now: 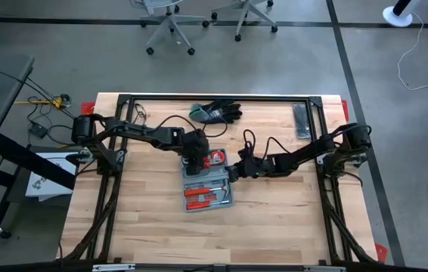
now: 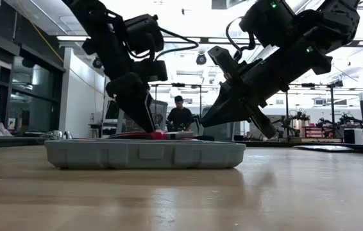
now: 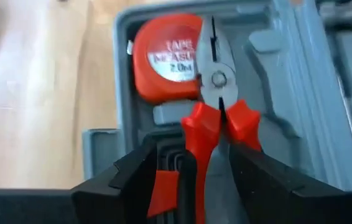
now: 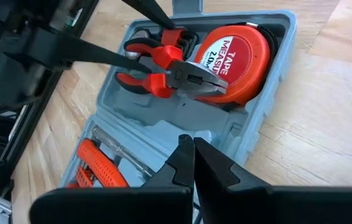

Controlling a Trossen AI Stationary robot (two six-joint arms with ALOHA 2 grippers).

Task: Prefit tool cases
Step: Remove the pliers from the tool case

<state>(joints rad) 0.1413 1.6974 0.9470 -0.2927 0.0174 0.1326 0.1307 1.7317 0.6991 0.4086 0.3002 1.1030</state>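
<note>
I see the left tool (image 4: 154, 38) open astride the red-handled pliers (image 4: 170, 68) in the open case (image 1: 208, 183); the right tool (image 4: 193, 163) is closed beside its rim.

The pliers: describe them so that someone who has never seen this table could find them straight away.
Start at the wooden table, then the open grey-blue tool case near its middle. The pliers lie in the case, their grey jaws over the edge of the orange tape measure, with the open left gripper around their handles. Red handles and a bare metal head set them apart.
</note>
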